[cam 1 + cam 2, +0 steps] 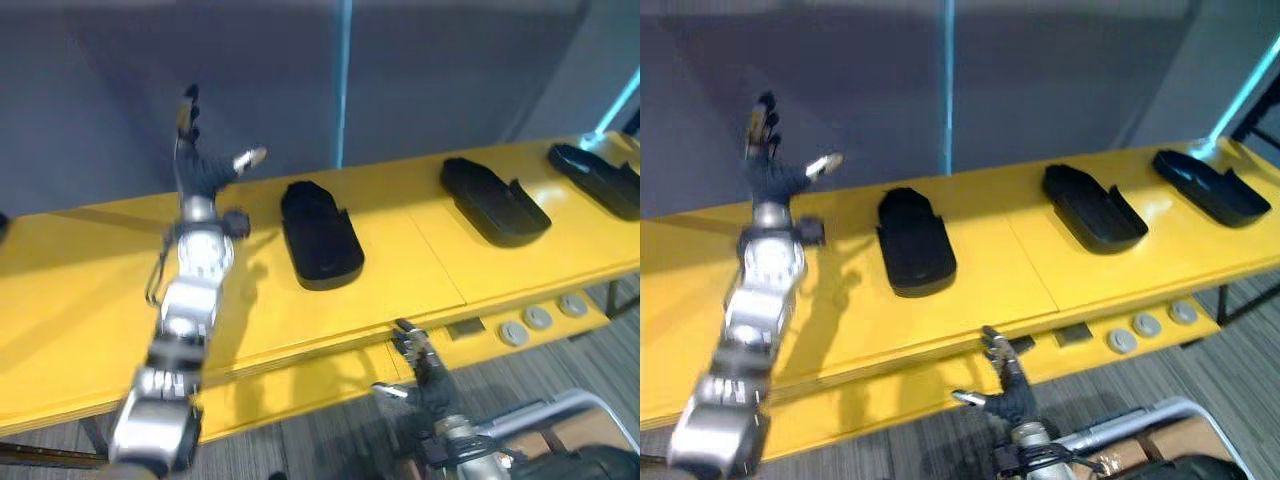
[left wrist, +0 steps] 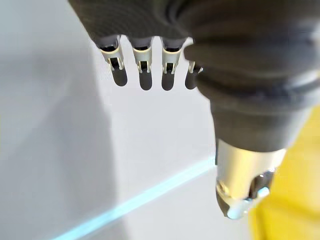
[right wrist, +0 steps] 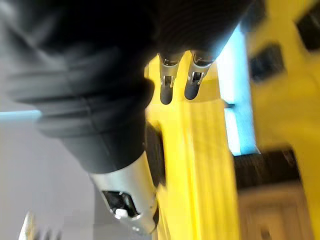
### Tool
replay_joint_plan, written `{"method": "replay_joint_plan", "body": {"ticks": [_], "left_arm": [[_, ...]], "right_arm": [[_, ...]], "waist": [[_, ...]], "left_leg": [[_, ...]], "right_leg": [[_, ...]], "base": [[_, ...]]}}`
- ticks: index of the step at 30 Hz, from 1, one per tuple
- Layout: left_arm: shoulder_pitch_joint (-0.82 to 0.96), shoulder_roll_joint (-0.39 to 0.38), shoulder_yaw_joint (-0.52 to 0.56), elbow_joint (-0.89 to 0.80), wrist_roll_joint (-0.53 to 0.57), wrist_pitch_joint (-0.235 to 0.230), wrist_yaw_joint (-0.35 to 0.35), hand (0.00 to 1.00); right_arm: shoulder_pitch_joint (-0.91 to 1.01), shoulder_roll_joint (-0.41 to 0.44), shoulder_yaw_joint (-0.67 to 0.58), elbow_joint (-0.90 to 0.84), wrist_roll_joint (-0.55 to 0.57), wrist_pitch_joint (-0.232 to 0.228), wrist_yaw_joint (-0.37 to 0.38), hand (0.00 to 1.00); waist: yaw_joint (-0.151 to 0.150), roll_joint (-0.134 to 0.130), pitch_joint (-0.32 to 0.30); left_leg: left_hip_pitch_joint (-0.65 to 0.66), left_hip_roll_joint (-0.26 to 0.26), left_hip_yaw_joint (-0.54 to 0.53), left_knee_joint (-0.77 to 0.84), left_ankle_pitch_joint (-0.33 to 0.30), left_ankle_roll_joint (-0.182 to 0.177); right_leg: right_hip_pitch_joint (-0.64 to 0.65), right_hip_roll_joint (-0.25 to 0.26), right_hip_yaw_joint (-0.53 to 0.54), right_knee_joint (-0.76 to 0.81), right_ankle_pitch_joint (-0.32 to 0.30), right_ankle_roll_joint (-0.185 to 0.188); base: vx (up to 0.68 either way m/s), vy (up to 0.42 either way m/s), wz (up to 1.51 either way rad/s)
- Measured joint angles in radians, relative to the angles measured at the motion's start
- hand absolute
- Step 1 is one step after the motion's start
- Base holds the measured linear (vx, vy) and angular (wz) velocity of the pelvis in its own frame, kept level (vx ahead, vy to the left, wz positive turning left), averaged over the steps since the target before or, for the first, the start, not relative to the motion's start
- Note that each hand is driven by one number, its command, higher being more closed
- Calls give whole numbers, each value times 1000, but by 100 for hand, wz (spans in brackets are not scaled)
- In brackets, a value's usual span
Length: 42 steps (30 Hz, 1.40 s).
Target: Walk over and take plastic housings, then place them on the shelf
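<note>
Clearly spread, empty: left robot hand [image 1: 201, 170] over table [image 1: 420, 250] far edge, right robot hand [image 1: 424, 374] near front edge.

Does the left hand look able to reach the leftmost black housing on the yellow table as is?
Probably yes: the left hand is open and raised beside the leftmost black housing, with bare yellow table and nothing else between them.

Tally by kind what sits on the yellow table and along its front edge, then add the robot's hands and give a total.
Black plastic housings: 3
Round grey discs: 3
Dark square plates: 2
Robot hands: 2, left hand and right hand
Total: 10
</note>
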Motion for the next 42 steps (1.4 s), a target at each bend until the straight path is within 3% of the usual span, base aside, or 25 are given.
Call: {"method": "replay_joint_plan", "body": {"ticks": [3,6,8,9,10,11,12,13,16,17,18,20,23,25,26,27,28,30,32,35,36,37,38,40,42], "left_arm": [[312,-131,-25,-162,52,-59,10,0],[509,-208,-90,-228,54,-120,4,0],[602,-222,-149,-229,39,-147,-1,0],[632,-232,-166,-230,20,-153,1,0],[653,-256,-182,-234,-7,-157,8,0],[657,-276,-202,-233,-25,-167,15,0],[652,-274,-209,-229,-25,-174,14,0],[643,-273,-218,-221,-24,-183,10,0],[611,-274,-215,-220,-25,-183,15,0],[591,-274,-214,-217,-27,-183,15,0],[569,-274,-201,-213,-34,-184,15,0],[563,-277,-159,-193,-45,-184,16,0],[546,-275,-131,-138,-70,-195,10,0],[539,-272,-122,-111,-104,-200,4,0],[530,-266,-122,-97,-121,-201,-4,0],[519,-265,-122,-70,-121,-203,-9,0],[516,-276,-125,-51,-122,-198,-11,0],[515,-279,-147,-26,-122,-193,-22,0],[511,-278,-148,-18,-127,-194,-34,0],[507,-279,-147,31,-146,-192,-35,0],[511,-278,-138,40,-155,-192,-36,0],[515,-274,-122,41,-159,-192,-37,0],[517,-274,-112,46,-158,-192,-36,0],[518,-274,-78,91,-147,-194,-35,0],[514,-267,-42,162,-138,-192,-40,0]], "right_arm": [[-5,38,-138,4,-22,-18,-50,0],[-5,54,-209,31,-24,-36,-98,0],[-4,60,-218,34,-20,-37,-147,0],[-5,58,-214,32,-18,-37,-161,0],[1,51,-199,13,-13,-38,-175,0],[29,52,-191,-23,3,-40,-179,0],[49,55,-184,-43,11,-43,-179,0],[111,76,-176,-109,13,-45,-177,0],[149,98,-169,-184,28,-47,-176,0],[141,103,-169,-185,28,-47,-179,0],[125,118,-164,-170,27,-49,-181,0],[93,146,-155,-130,26,-51,-181,0],[48,148,-192,-9,23,-62,-182,0],[19,147,-202,66,22,-62,-181,0],[4,149,-201,98,22,-61,-179,0],[-12,141,-200,128,22,-60,-177,0],[-25,131,-199,144,23,-57,-175,0],[-30,108,-193,188,23,-49,-171,0],[-34,93,-172,188,23,-48,-167,0],[-53,67,-170,199,5,-48,-169,0],[-68,58,-167,229,5,-47,-180,0],[-93,56,-168,270,5,-43,-196,0],[-106,56,-168,289,4,-41,-205,0],[-147,60,-168,358,1,-29,-227,0],[-211,73,-166,402,-20,-8,-263,0]], "waist": [[24,13,-15],[27,12,-49],[49,2,-50],[75,4,-51],[90,23,-63],[80,36,-73],[69,30,-73],[57,0,-72],[60,-32,-71],[61,-32,-69],[73,-27,-64],[96,-22,-59],[84,-22,-59],[88,-26,-60],[87,-45,-59],[88,-42,-44],[84,-21,-35],[84,12,-37],[80,13,-35],[74,18,-21],[76,9,-12],[95,13,-7],[101,17,-1],[112,39,4],[126,34,31]], "left_leg": [[32,1,4,-1,-22,-6],[42,6,19,19,-39,-18],[-12,-13,-78,216,-146,-22],[-30,-19,-193,322,-222,-24],[-44,-12,-307,417,-302,-54],[-41,4,-338,465,-371,-72],[-45,7,-324,480,-390,-68],[-47,11,-253,498,-405,-54],[-84,38,-63,534,-419,-25],[-97,59,3,524,-410,-7],[-92,98,88,499,-394,9],[-37,146,218,437,-366,9],[6,181,310,378,-329,-7],[-2,191,354,367,-309,-30],[-9,188,368,357,-297,-51],[-5,191,385,332,-276,-74],[3,199,377,308,-265,-67],[53,264,387,249,-226,-89],[82,318,403,274,-226,-88],[54,338,334,401,-224,-79],[15,317,231,471,-254,-73],[-7,248,95,506,-310,-105],[-11,210,49,506,-331,-106],[2,162,1,448,-372,-50],[7,133,-19,380,-369,-59]], "right_leg": [[35,0,1,-15,-10,7],[39,12,64,-39,-11,10],[28,27,173,-26,3,4],[14,47,231,-8,5,4],[-4,81,287,11,5,5],[-20,112,328,32,6,6],[-27,120,347,43,6,8],[-57,126,409,51,17,23],[-125,105,479,-30,48,23],[-144,78,407,-69,31,-25],[-196,44,233,-57,37,-37],[-207,20,57,29,42,-39],[-121,-32,36,147,7,1],[-69,-82,6,148,6,4],[-21,-100,-9,69,-10,39],[-3,-90,-22,-1,-21,87],[1,-65,-22,-19,-7,68],[11,20,9,-47,13,38],[26,72,30,-46,13,12],[48,86,52,-45,9,-5],[56,70,65,-45,5,-16],[55,54,85,-41,5,-17],[55,50,93,-38,5,-16],[52,50,101,-28,7,-7],[23,33,100,-42,27,24]], "base": [[-61,21,6],[-62,18,-35],[-47,33,-96],[-61,70,-166],[-76,139,-196],[-68,163,-153],[-81,266,-141],[-56,188,-126],[-119,227,-188],[-180,262,-233],[-127,194,-195],[-77,149,-206],[-19,-51,-113],[-10,-210,-70],[-65,-368,-59],[-68,-375,-48],[-59,-297,-47],[0,-227,-60],[20,-232,-62],[18,-146,-34],[-2,42,-31],[-14,116,-32],[-20,197,-34],[-20,172,-9],[-47,127,4]]}}
